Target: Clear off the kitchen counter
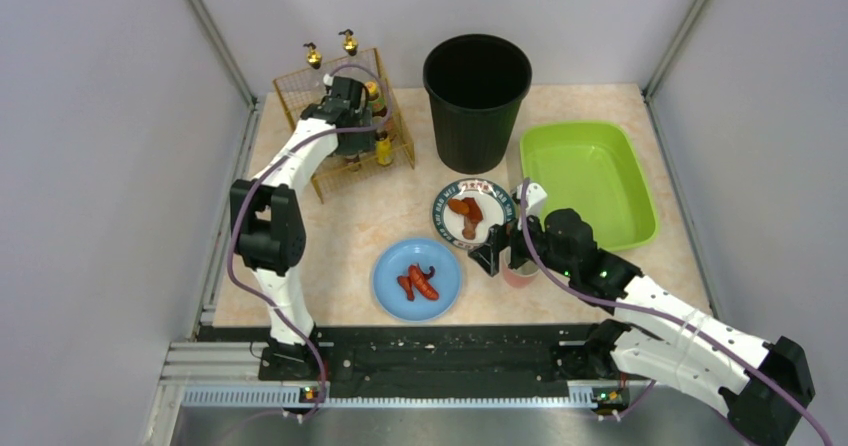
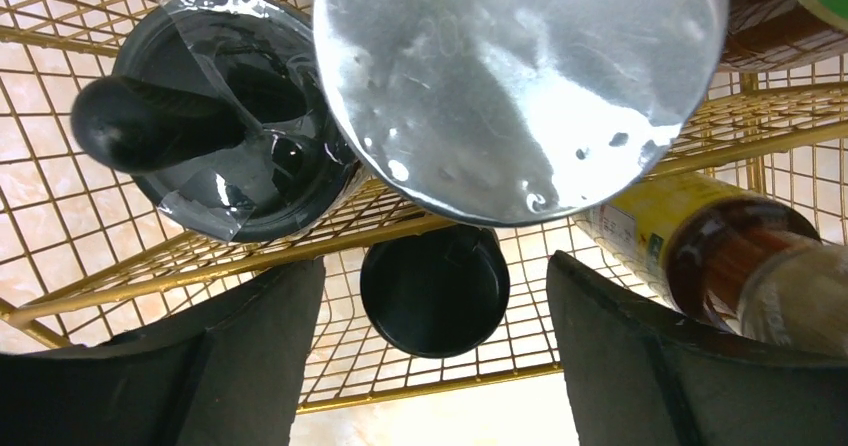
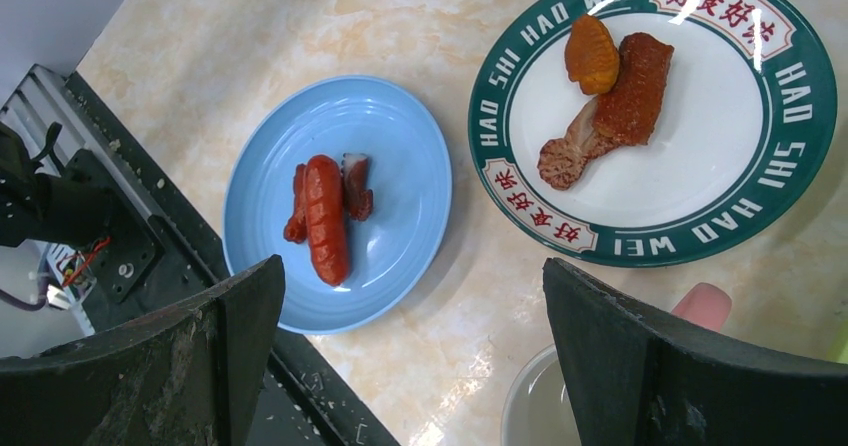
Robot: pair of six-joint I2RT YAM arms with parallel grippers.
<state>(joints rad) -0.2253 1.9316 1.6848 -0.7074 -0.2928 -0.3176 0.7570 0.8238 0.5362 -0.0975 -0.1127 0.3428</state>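
Two plates left uncleared mid-frame on speckled beige kitchen counter [image 1: 340,236]: round blue plate [image 1: 392,266], green-rimmed white plate [image 1: 495,206]; left gripper [image 2: 435,286], right gripper [image 3: 412,296] spread.

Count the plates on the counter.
2. A blue plate sits near the front edge of the kitchen counter; a white green-rimmed plate lies just beyond it to the right, before the black bin. None looks hidden.

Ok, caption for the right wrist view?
Right gripper, open, near a pink cup; blue sausage plate and green-rimmed plate beyond.
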